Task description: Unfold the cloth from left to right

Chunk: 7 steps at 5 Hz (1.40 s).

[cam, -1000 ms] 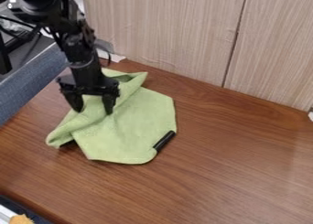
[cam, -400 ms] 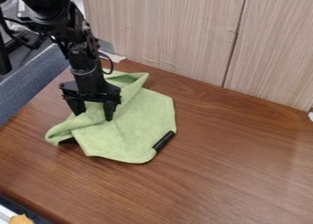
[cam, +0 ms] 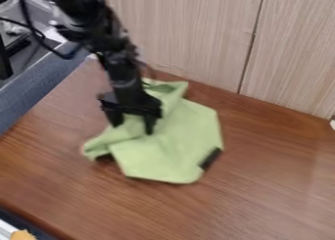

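And there was the gripper (cam: 133, 129), fingers wide apart, down at the cloth's bunched folds! The cloth (cam: 173, 148) lay part-folded on the table (cam: 275, 185), a black thing (cam: 210, 158) poking out at its edge.

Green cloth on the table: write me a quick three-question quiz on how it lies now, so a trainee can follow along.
1. Multiple choice: over which side of the cloth, as pictured, does the gripper hang?
A) lower right
B) left
C) far right
2. True or false: the cloth is completely flat, without folds.
3. Fill in: the black piece shows at the cloth's lower ____ edge in the picture.
Key: 1 B; 2 false; 3 right
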### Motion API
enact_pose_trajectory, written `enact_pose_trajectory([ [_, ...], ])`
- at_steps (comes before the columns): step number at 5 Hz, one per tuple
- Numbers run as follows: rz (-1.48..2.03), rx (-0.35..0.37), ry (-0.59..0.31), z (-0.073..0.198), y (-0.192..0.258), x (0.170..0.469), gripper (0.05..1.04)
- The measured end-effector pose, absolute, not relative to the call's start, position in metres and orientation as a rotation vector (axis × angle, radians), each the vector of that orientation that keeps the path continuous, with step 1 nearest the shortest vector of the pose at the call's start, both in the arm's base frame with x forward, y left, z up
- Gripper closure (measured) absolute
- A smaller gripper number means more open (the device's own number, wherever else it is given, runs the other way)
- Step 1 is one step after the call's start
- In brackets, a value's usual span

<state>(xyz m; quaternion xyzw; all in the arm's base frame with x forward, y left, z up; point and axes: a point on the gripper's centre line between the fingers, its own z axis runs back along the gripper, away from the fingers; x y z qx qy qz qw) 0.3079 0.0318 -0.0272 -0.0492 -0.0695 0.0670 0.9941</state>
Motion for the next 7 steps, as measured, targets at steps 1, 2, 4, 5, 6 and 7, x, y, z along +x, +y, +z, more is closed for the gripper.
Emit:
enact_pose_trajectory([
  [1, 0.037, -0.13, -0.132, -0.027, -0.004, 0.303, 0.083],
  [2, -0.044, -0.138, -0.12, -0.026, -0.029, 0.295, 0.083],
  [4, -0.081, -0.123, -0.118, -0.018, -0.04, 0.287, 0.084],
  [5, -0.084, -0.141, -0.183, 0.001, -0.041, 0.301, 0.084],
  [6, -0.09, -0.174, -0.231, 0.022, -0.043, 0.305, 0.084],
  [7, -0.108, -0.187, -0.294, 0.047, -0.045, 0.302, 0.084],
])
